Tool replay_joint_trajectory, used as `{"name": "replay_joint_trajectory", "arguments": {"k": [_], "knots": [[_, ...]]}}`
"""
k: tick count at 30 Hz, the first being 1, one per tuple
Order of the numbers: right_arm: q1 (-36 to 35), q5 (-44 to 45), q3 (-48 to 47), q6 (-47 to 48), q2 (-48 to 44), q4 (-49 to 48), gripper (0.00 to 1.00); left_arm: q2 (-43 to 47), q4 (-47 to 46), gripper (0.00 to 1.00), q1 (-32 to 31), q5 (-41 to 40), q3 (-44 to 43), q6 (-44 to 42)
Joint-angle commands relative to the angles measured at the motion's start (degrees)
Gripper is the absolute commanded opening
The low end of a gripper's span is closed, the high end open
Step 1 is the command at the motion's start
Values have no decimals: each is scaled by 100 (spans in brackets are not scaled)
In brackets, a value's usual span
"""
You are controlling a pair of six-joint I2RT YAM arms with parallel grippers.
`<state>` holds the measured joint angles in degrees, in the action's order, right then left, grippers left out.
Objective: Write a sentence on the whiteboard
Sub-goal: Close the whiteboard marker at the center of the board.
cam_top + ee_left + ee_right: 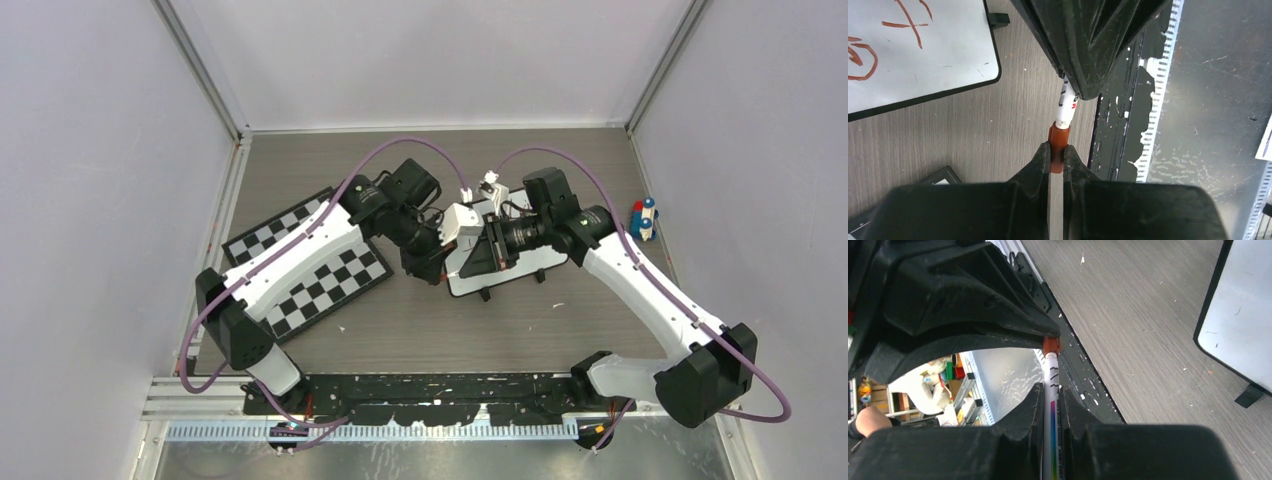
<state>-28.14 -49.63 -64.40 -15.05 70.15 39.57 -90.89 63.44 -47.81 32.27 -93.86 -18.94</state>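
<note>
Beside whiteboard: left hand, right hand grip marker.

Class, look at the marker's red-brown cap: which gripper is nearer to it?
Left. The left gripper is shut on the cap itself. The right gripper grips the white barrel just behind the cap.

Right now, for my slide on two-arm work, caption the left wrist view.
Left gripper pinches the marker cap, right gripper holds the barrel, beside the whiteboard.
</note>
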Motion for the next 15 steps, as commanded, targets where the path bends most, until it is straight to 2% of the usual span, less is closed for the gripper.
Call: {"name": "replay_joint_trajectory", "arguments": {"k": [1, 8, 12, 15], "knots": [[-225, -29, -20, -135, 245, -415, 0, 16, -1279, 0, -522, 659, -703, -16], [-280, 55, -36, -33, 297, -252, 0, -24, -1335, 0, -677, 131, -815, -109], [-279, 73, -73, 13, 190, -218, 0, 21, -1228, 0, -677, 112, -783, -148], [-177, 159, -206, 164, 73, -104, 0, 173, -1065, 14, -649, 12, -625, -301]]}}
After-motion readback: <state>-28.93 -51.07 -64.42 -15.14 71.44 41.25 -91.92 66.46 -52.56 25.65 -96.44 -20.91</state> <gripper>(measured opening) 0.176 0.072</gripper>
